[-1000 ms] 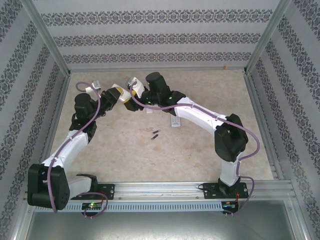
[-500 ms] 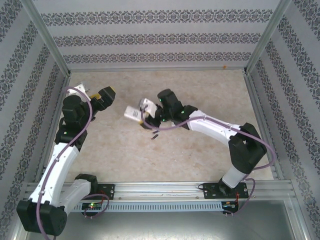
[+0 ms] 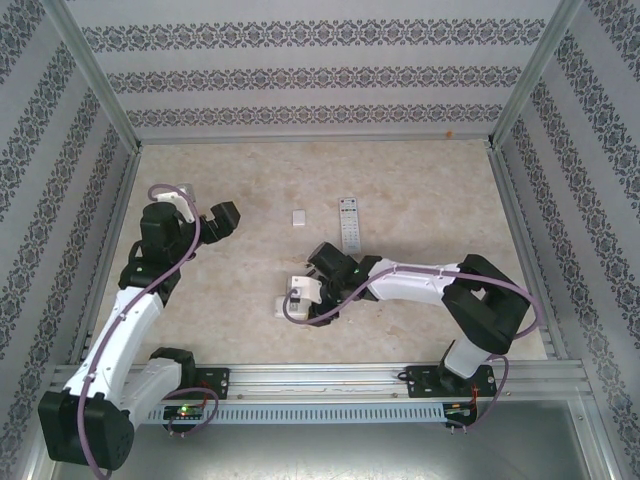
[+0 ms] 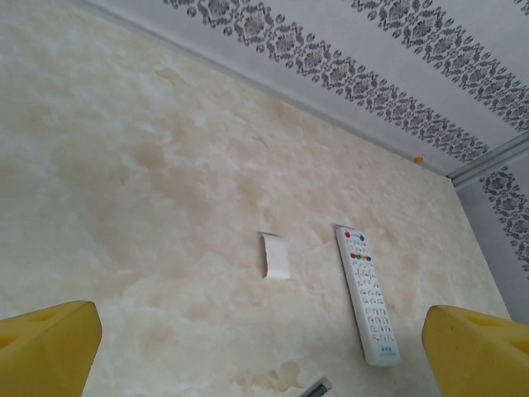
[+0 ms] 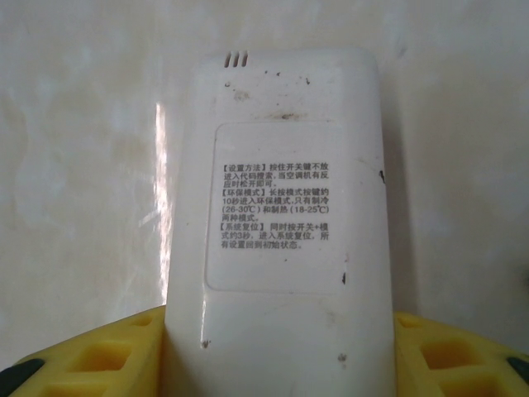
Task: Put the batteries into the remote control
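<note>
- Left fingers point(image 4: 45, 347): spread wide, nothing between them. They hang above the tabletop point(image 3: 430, 190) on its left side, well apart from all items.
- Right fingers point(image 5: 107, 360): partly closed, one pressed against each long side of the white remote point(image 5: 277, 207), gripping it near one end.
- White remote: held at the near middle of the tabletop, back face up. The back carries a printed label and three small slots at the free end. The back is closed and scuffed, with dark specks. Whether it rests on the tabletop or is lifted cannot be told.
- Keypad remote point(image 3: 349, 223): flat on the tabletop, buttons up, farther from the arm bases than the right fingers. Nothing is touching it.
- Panel point(image 3: 300, 217): small, white and rectangular. It lies flat just left of the keypad remote, apart from it.
- Grey sliver point(image 4: 316, 386): cut off by the bottom edge of the left wrist view, near the keypad remote's near end. Whether it is a battery cannot be told.
- Right arm: stretched low across the near middle of the tabletop, covering the surface beneath it.
</note>
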You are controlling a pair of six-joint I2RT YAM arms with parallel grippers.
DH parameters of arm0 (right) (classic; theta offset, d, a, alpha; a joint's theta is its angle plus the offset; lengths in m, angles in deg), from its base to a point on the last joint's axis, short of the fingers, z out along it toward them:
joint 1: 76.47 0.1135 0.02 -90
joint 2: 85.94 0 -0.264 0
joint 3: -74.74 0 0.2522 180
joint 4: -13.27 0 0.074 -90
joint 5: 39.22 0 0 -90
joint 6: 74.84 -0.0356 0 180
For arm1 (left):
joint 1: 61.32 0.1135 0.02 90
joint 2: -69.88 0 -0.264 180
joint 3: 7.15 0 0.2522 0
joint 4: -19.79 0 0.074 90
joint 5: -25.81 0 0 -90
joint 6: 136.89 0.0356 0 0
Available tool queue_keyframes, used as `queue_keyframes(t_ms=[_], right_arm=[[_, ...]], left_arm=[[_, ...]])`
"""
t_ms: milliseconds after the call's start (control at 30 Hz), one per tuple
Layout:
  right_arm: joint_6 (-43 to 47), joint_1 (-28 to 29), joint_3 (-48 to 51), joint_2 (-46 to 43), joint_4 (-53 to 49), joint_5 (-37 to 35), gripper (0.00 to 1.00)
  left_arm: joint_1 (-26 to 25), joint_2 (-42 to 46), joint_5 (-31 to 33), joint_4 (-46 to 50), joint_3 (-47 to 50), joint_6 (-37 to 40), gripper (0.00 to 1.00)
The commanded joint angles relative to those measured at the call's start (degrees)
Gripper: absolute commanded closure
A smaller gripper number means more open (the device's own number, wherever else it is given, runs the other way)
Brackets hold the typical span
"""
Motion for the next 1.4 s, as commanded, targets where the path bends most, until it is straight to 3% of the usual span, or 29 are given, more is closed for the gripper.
queue_keyframes(t_ms=[0, 100, 200, 267, 400, 500, 600, 667, 767, 900, 1000, 1100, 1167, 1233, 1367], right_arm=[[0.1, 1.0, 1.0, 2.0, 0.9, -2.9, 0.53], [0.1, 1.4, -0.2, 4.1, 0.6, -3.9, 0.50], [0.6, 1.4, -0.5, 5.0, 0.9, -4.7, 0.36], [1.1, 1.5, -0.6, 4.4, 0.5, -4.7, 0.33], [1.2, 1.4, -0.3, 0.5, -0.5, -5.1, 0.23], [-2.1, 0.7, -0.9, -3.9, -0.3, -5.0, 0.21], [-14.6, -3.5, -1.8, -8.3, 4.9, -1.3, 0.21], [-30.7, -6.3, -2.9, -9.2, 9.1, -5.0, 0.25], [-56.6, -9.1, -8.9, -6.3, 2.8, -12.0, 0.35], [-71.4, -9.5, -15.7, -1.7, -7.9, -16.5, 0.41], [-80.7, -8.7, -15.1, 0.4, -8.3, -16.3, 0.45], [-81.2, -7.3, -16.3, 3.4, -7.8, -15.6, 0.43], [-74.1, -7.0, -18.7, 5.7, -8.3, -13.9, 0.41], [-68.6, -6.7, -21.8, 7.9, -12.9, -16.9, 0.44], [-70.9, -6.9, -25.2, 11.0, -18.9, -18.3, 0.48]], left_arm=[[0.4, -0.9, -3.1, -6.8, 1.0, -3.2, 0.00], [0.4, -1.9, -3.9, -7.5, 0.8, -3.6, 0.00], [0.5, -1.9, -3.8, -7.3, 0.9, -3.5, 0.00], [0.5, -1.6, -3.6, -7.1, 1.1, -3.2, 0.00], [0.5, -1.5, -3.0, -6.9, 1.7, -2.8, 0.00], [0.5, -1.8, -3.1, -7.0, 1.9, -2.7, 0.00], [0.5, -2.1, -3.8, -7.0, 1.8, -2.2, 0.00], [0.4, -2.1, -4.3, -6.9, 1.7, -1.7, 0.00], [0.4, -1.9, -4.2, -6.9, 1.8, -1.6, 0.00], [0.4, -2.2, -4.3, -7.5, 1.9, -1.9, 0.00], [0.5, -2.8, -5.3, -7.6, 1.6, -1.2, 0.00], [0.5, -3.1, -6.4, -6.9, 1.4, 0.2, 0.00], [0.4, -3.0, -8.0, -6.9, 1.4, 1.8, 0.00], [0.5, -3.1, -9.4, -6.6, 1.3, 3.5, 0.00], [0.5, -3.8, -9.5, -3.4, -0.4, 7.0, 0.00]])
